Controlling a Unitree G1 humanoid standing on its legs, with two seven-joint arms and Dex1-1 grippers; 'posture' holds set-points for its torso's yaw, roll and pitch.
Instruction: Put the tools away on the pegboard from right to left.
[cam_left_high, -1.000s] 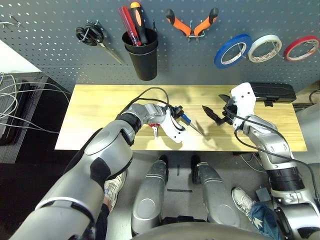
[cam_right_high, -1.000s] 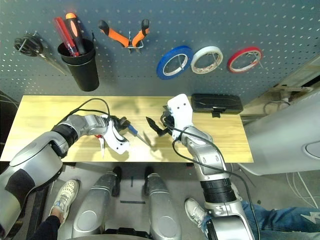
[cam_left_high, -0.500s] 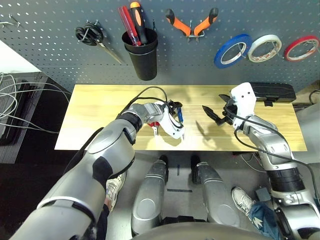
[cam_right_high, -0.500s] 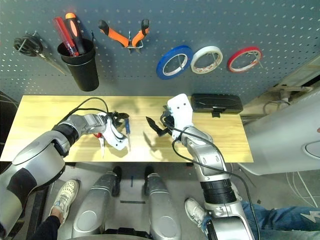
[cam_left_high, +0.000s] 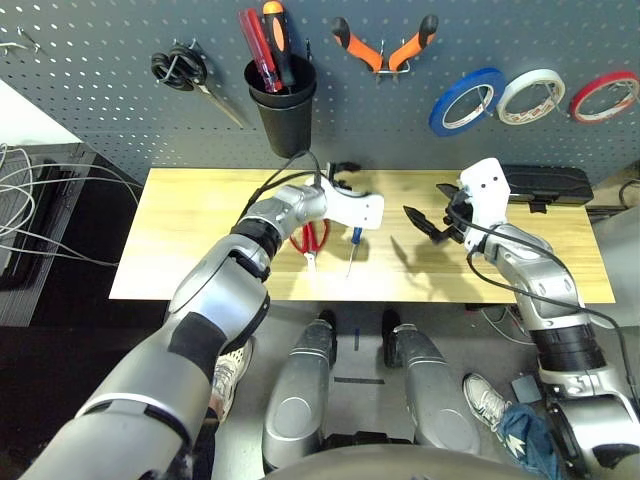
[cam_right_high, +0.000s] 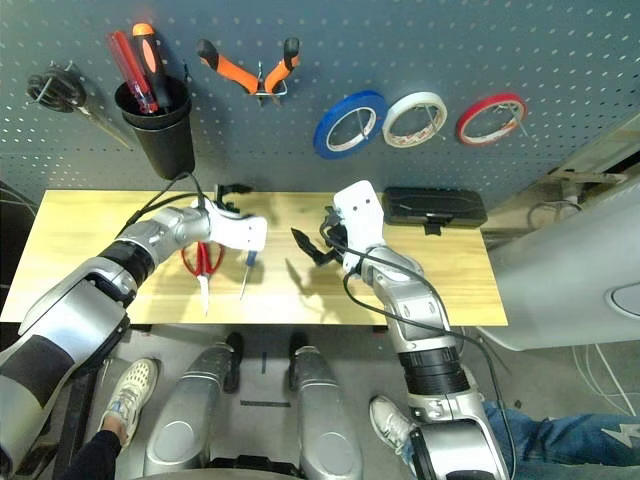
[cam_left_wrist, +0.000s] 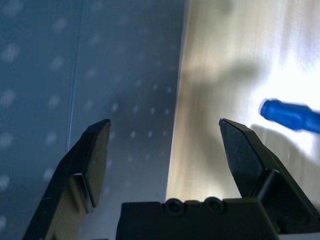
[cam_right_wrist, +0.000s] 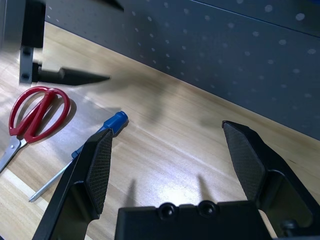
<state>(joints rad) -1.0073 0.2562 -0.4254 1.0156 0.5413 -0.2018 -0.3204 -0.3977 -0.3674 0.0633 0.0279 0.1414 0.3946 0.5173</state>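
Screwdriver (cam_right_wrist: 85, 150) lying free on table (cam_left_high: 200, 215), left gripper (cam_left_wrist: 167, 142) jaws wide apart, right gripper (cam_right_wrist: 170, 150) likewise, both empty

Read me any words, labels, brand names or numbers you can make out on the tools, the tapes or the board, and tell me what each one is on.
None can be read.
white tape ring: faint marks on its inner band, too small to read.
black case at the table's back edge: no legible label.
pegboard, black cup, pliers, blue-handled screwdriver and red-handled scissors: no print visible.
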